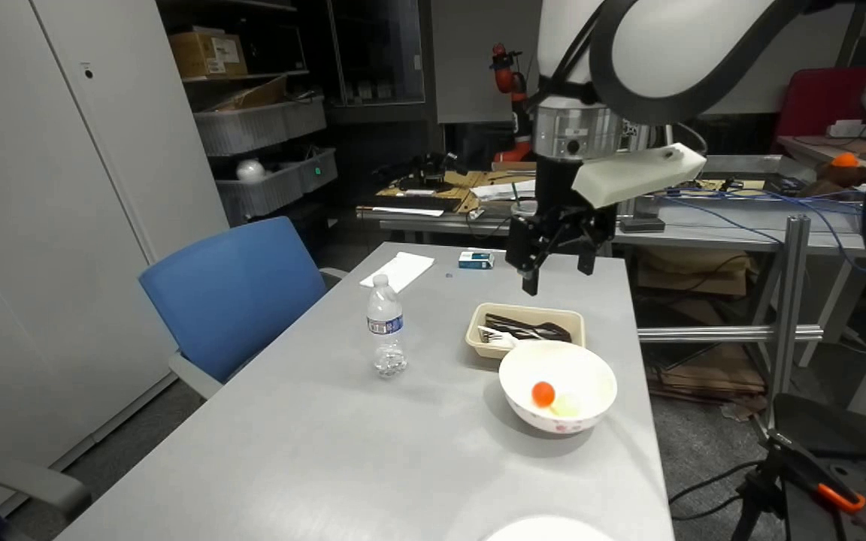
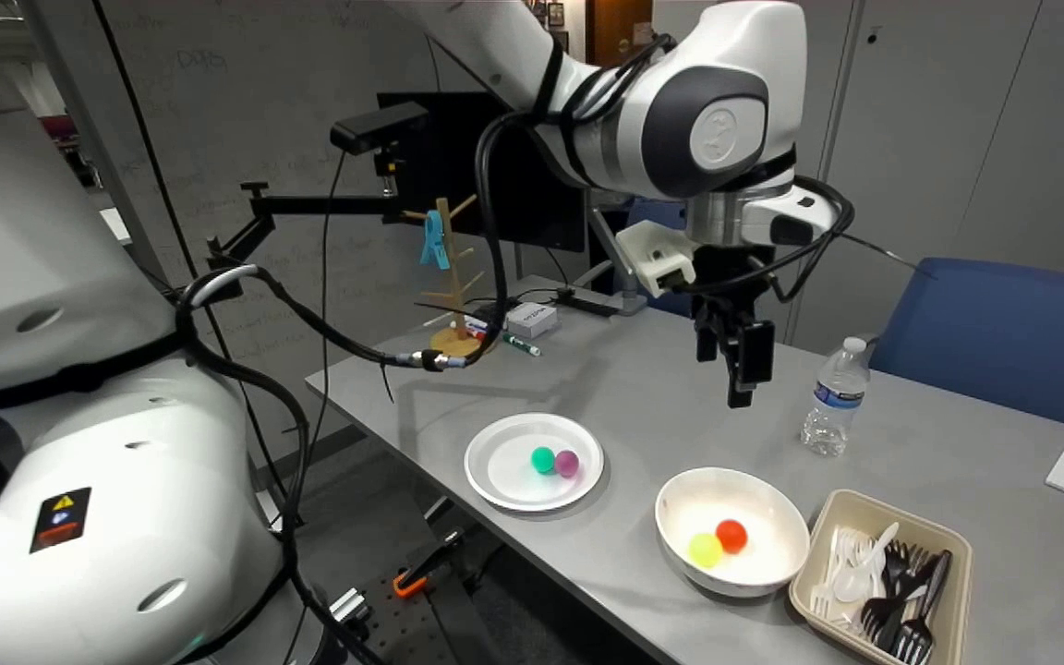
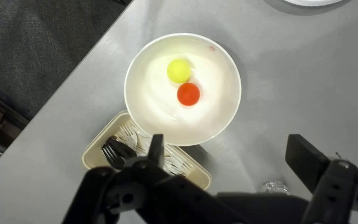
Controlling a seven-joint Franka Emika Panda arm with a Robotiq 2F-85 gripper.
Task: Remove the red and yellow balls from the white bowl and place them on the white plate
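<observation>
The white arm (image 2: pixel 754 32) leans in at the top of the frame in both exterior views, its gripper (image 3: pixel 225 146) hanging over the grey table (image 1: pixel 313 466). I can see its two black fingers (image 3: pixel 306 161) standing wide apart, one left of centre and one at the right, low in the wrist view. Above the middle of that same view sits the white bowl (image 3: pixel 216 109), with the yellow ball (image 3: pixel 179 71) and the red ball (image 3: pixel 188 94) inside it, so close together they seem to touch. In an exterior view the white plate (image 2: pixel 495 462) lies just below the middle of the frame, left of the bowl and apart from it, with a green ball (image 2: pixel 542 460) and a purple ball (image 2: pixel 566 464) side by side on it. A beige tray (image 3: pixel 95 157) of white and black cutlery (image 2: pixel 855 584) stands right by the bowl; whether the two touch I can't tell. A clear water bottle (image 1: pixel 386 327) stands upright left of centre in an exterior view, a blue chair (image 1: pixel 234 293) farther left. Up and left in an exterior view, a light blue clip (image 2: pixel 434 238) hangs on a wooden stand (image 2: pixel 452 345).
</observation>
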